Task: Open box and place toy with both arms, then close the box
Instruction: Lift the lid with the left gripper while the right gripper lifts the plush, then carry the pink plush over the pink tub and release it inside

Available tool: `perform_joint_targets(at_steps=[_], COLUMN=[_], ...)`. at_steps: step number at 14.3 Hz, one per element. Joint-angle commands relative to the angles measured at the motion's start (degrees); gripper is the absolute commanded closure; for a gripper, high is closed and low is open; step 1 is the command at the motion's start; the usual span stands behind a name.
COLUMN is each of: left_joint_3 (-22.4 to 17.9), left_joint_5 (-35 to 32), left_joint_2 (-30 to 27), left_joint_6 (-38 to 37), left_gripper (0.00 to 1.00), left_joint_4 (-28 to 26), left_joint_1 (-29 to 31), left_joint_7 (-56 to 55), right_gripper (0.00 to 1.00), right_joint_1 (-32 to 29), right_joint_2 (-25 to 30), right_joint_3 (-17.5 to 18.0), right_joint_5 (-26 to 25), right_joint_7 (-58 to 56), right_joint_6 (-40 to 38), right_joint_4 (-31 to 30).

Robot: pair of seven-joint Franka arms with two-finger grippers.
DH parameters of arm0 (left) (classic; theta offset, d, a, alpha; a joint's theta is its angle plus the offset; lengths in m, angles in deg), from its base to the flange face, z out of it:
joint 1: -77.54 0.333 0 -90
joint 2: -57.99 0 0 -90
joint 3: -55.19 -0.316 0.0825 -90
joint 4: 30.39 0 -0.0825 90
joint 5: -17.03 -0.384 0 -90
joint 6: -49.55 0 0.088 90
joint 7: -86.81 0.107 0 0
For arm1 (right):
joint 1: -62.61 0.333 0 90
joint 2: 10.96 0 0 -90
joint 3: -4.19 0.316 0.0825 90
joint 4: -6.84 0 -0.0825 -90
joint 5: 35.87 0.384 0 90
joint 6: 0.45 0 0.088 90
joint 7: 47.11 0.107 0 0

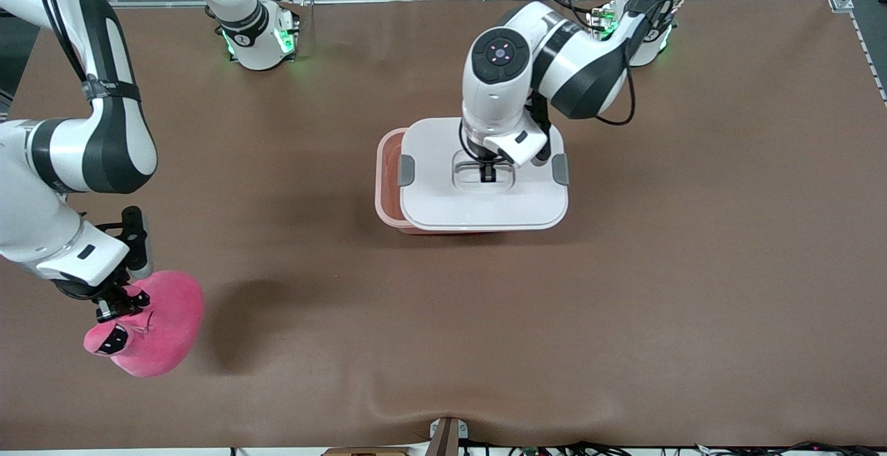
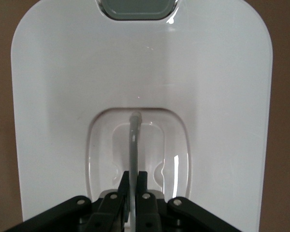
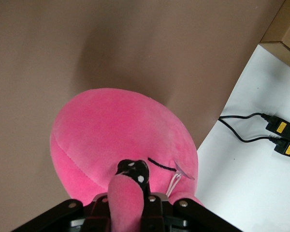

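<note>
The pink box [image 1: 387, 182] stands mid-table. Its white lid [image 1: 478, 203] sits shifted toward the left arm's end, so one side of the tub shows open. My left gripper [image 1: 488, 173] is shut on the lid's grey handle [image 2: 134, 137] in the recess; the lid [image 2: 63, 96] fills the left wrist view, under that gripper [image 2: 134, 181]. My right gripper [image 1: 114, 309] is shut on a bulging eye of the pink toy [image 1: 158, 324] and holds it above the table near the right arm's end. In the right wrist view the toy [image 3: 116, 130] hangs under that gripper [image 3: 130, 191].
Grey clips [image 1: 406, 170] sit on both lid sides. The brown mat [image 1: 624, 290] covers the table. Past the table edge below the toy lie black cables [image 3: 251, 130] on a white surface and a cardboard carton [image 3: 285, 29]. A bracket [image 1: 447, 435] stands at the front edge.
</note>
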Motion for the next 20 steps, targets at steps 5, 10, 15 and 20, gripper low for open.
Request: perform_joint_targets(at_steps=[5,10,15,20], left_joint_3=[0.12,0.3,0.3,0.3], left_joint_5=[-1.55,-1.55,-1.55,-1.55], left_joint_2=[-8.48,-12.61,-13.06,-15.16], left_joint_6=[0.25,1.12,2.71,3.32], left_gripper=[1.0,1.0,1.0,1.0], left_joint_4=[-8.6,-12.64,-14.84,-17.65], left_joint_1=[6.09,13.3,17.78,24.02], left_joint_7=[4.11,12.09,14.12,24.3], right_gripper=[1.0,1.0,1.0,1.0], right_joint_1=[2.52,5.07,14.11,27.11], right_joint_2=[-2.53,-2.36,-1.92,0.09], right_joint_3=[0.18,0.36,0.36,-0.08], right_joint_5=[-1.03,-1.47,-0.94,-3.65], right_joint_7=[-2.22,-3.09,-3.98,6.1], right_joint_6=[-1.05,-5.78,-13.6,-21.95], right_joint_4=[4.43,4.88,6.63,7.69])
